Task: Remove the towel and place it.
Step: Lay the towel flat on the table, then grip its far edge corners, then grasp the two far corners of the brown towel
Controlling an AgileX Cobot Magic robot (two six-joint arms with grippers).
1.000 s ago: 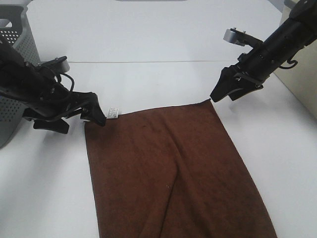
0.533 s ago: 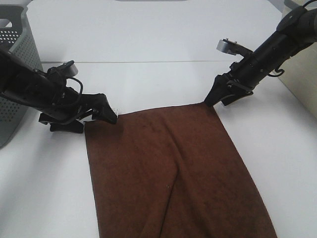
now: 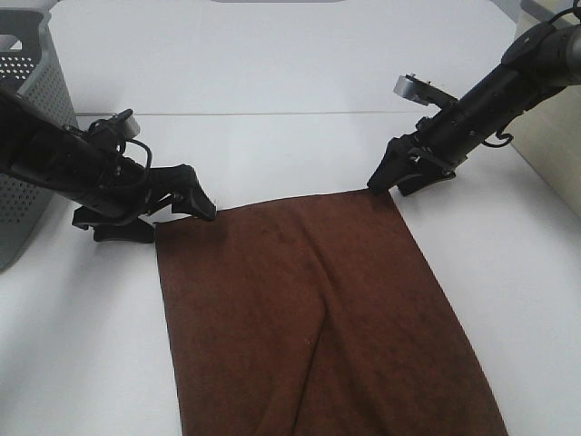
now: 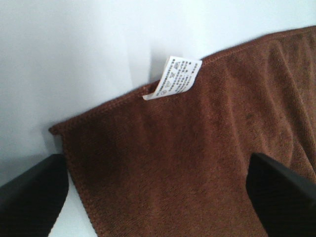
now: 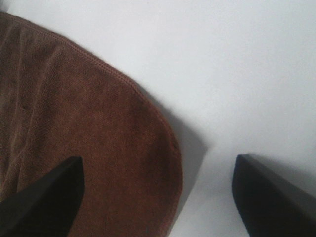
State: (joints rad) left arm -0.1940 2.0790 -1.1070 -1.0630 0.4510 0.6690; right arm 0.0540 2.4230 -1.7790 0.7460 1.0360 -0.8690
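The dark brown towel (image 3: pixel 318 318) lies flat on the white table and runs off the near edge of the exterior view. My left gripper (image 3: pixel 192 205) is low at the towel's far left corner, open. In the left wrist view its two fingers (image 4: pixel 29 197) straddle that corner of the towel (image 4: pixel 197 163), where the white tag (image 4: pixel 173 77) sticks up. My right gripper (image 3: pixel 392 178) is open at the far right corner. The right wrist view has this rounded towel corner (image 5: pixel 89 148) between the spread fingertips (image 5: pixel 271 197). Neither gripper holds the cloth.
A grey perforated basket (image 3: pixel 36 100) stands at the far left behind my left arm. A beige box-like object (image 3: pixel 554 154) sits at the right edge. A lengthwise crease runs down the towel's middle.
Both grippers have come down and inward onto the towel's far corners. The left one now hides the tag in the exterior view. The towel has not moved.
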